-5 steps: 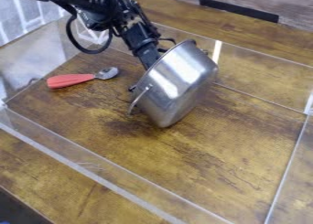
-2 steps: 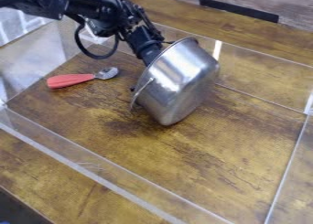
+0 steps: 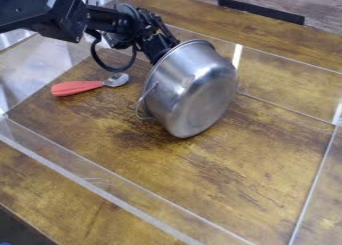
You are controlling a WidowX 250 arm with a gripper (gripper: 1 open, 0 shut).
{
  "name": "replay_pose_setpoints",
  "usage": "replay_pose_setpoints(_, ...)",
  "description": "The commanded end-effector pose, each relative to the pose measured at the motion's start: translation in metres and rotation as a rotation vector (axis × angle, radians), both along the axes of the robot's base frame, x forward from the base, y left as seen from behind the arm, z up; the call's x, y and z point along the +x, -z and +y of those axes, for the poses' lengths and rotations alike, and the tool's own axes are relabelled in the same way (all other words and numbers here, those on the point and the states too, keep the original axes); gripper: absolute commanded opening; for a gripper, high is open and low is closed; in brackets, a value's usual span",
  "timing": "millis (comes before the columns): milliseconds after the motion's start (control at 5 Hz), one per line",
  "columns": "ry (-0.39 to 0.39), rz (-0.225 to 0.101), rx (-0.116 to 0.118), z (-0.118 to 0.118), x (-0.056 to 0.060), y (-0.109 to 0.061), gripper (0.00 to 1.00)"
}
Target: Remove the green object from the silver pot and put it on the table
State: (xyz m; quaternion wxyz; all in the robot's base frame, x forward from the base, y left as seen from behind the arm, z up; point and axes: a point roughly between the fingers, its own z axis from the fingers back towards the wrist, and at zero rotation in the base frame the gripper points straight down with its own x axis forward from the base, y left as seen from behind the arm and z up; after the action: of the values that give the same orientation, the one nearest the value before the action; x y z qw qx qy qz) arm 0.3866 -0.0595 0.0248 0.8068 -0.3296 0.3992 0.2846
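The silver pot (image 3: pixel 197 91) lies tipped on its side on the table (image 3: pixel 247 184). Its shiny base faces me and its mouth points away to the upper left. The green object is hidden from view. My gripper (image 3: pixel 162 49) reaches in from the upper left, its dark fingers at the pot's upper-left rim. The rim covers the fingertips, so I cannot see how wide they stand or whether they still hold the rim.
A red-handled utensil (image 3: pixel 78 87) with a metal head lies left of the pot. Clear plastic walls (image 3: pixel 80 171) run along the table's front, left and right edges. A black cable loop (image 3: pixel 114 57) hangs under the arm.
The pot has tipped further, so its base now turns more toward me. The arm's wrist has rolled and its body has shifted a little lower in view, staying at the rim.
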Motion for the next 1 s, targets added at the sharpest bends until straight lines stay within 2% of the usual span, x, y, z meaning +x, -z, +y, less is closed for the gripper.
replay_pose_setpoints(0, 0.022, -0.040, 0.024, -0.014, 0.007, -0.024, 0.00)
replay_pose_setpoints(200, 0.037, -0.021, 0.044, -0.025, 0.006, -0.031, 0.00)
replay_pose_setpoints(800, 0.056, 0.059, 0.143, -0.032, -0.010, -0.040, 0.00)
